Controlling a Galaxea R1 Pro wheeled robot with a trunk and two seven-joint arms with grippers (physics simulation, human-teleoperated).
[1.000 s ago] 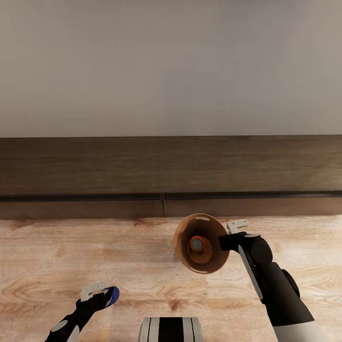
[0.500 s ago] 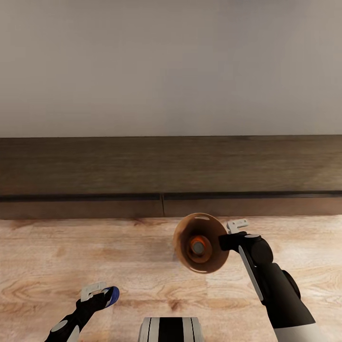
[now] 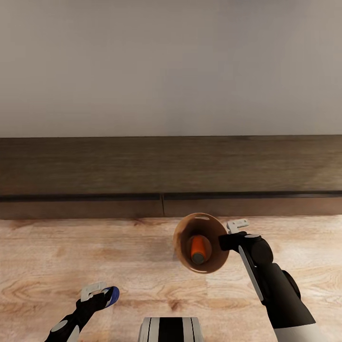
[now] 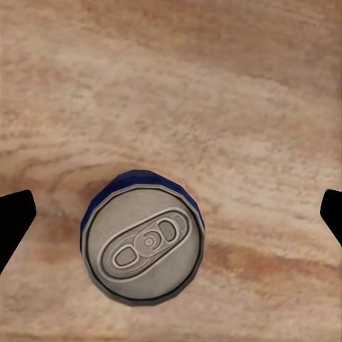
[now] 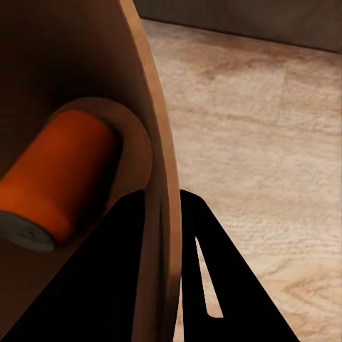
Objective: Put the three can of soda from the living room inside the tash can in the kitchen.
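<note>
At about seven o'clock in the head view, the left gripper (image 3: pixel 98 293) reaches over the light wood plank floor (image 3: pixel 71 251) with the blue soda can (image 3: pixel 112 295) at its tips. The left wrist view looks straight down on that can (image 4: pixel 142 246): a round grey metal top with an oval pull tab, a rim of blue wall showing round it, and the two dark fingertips (image 4: pixel 13 217) standing spread at either side, clear of the can. Across the middle of the head view runs the long dark wood cabinet (image 3: pixel 171 171), matte and grained, under a plain grey wall (image 3: pixel 171 66). At about five o'clock, the right gripper (image 3: pixel 227 240) pinches the rim of the trash can (image 3: pixel 183 232), a round, smooth, brown-lined bucket with an oval handle slot at its far rim. Inside it an orange soda can (image 3: pixel 198 249) lies tilted on its side. The right wrist view shows the thin curved wall (image 5: pixel 160 178) held between the dark fingers, and the orange cylinder (image 5: pixel 57 171) resting on the bin's bottom.
</note>
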